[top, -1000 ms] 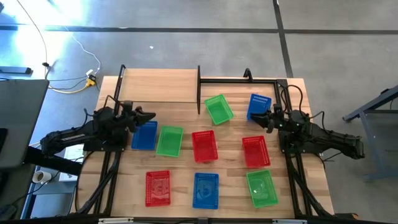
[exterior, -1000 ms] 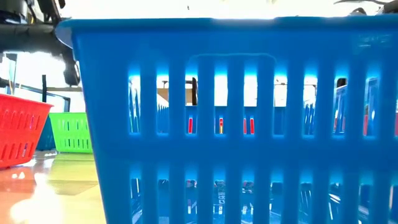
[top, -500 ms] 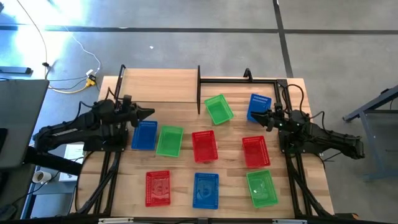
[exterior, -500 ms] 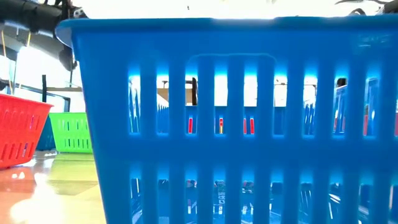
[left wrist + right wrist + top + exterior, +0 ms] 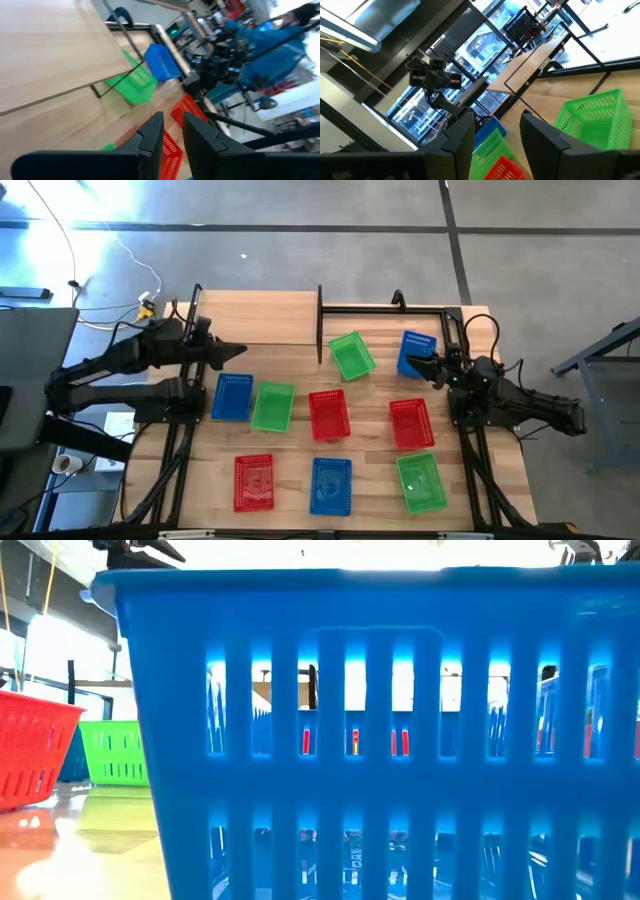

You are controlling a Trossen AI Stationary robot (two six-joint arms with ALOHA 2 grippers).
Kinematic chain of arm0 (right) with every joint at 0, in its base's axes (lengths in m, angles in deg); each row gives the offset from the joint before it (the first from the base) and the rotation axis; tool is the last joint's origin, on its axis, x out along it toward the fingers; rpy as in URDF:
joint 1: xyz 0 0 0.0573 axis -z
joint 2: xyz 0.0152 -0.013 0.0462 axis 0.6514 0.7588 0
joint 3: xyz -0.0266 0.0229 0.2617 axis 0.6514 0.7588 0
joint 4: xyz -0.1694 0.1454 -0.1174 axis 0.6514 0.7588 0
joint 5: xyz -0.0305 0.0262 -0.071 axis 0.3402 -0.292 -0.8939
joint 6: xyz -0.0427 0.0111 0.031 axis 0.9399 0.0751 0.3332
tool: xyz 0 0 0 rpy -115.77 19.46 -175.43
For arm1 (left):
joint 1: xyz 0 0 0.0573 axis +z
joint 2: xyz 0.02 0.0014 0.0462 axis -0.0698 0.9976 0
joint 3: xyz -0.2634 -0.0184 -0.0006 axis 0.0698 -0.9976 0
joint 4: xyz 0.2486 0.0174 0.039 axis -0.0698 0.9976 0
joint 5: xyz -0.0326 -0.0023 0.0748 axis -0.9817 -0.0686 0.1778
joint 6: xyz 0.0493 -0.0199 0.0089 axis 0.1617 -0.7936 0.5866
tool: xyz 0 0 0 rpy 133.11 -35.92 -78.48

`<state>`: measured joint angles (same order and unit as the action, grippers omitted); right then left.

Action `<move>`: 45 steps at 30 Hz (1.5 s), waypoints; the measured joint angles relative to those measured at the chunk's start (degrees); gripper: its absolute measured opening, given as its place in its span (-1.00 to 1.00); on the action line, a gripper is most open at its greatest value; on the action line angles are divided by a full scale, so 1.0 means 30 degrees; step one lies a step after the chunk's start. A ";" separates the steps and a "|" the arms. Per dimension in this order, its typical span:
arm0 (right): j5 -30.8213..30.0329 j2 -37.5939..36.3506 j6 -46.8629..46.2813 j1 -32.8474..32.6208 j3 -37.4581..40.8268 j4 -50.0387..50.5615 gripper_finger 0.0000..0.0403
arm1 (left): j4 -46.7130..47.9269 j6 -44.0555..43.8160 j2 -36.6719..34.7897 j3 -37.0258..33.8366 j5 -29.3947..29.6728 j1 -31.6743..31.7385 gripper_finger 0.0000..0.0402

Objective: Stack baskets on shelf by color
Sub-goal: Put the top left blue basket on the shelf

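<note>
Lying scattered: nine lattice-walled baskets (image 5: 329,416)

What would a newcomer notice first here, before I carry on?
Nine bright baskets lie scattered on the table, three each of red, green and blue, while the shelf at the back left stands bare. The left pincer hangs empty above the blue basket at the left; the right pincer is open beside the tilted blue basket at the back right.
</note>
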<state>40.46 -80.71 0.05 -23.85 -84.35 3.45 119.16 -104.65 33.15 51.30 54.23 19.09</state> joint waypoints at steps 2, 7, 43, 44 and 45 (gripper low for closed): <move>-0.0005 0.0000 0.0005 0.0000 0.0000 0.0000 -0.28 | 0.1177 -0.0002 0.0465 0.0946 0.0338 0.0000 -0.69; -0.0007 0.0000 0.0209 0.0000 0.0000 0.0000 -0.28 | 0.4871 -0.0135 0.1620 0.2963 0.1789 0.0002 -0.69; 0.0313 0.0000 -0.0146 -0.0005 0.0000 0.0022 -0.28 | 1.7012 -0.5925 1.0035 0.3364 0.2477 -0.2181 -0.69; 0.0315 0.0000 -0.0146 -0.0002 0.0000 0.0026 -0.28 | 1.7010 -0.5999 1.0044 0.3191 0.2432 -0.2291 -0.69; 0.0313 0.0000 -0.0146 -0.0004 0.0000 0.0022 -0.28 | 1.7012 -0.6011 1.0044 0.3035 0.2419 -0.2385 -0.69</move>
<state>41.40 -80.71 -0.39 -23.86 -84.35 3.51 170.20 -122.68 63.28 60.41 61.49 11.94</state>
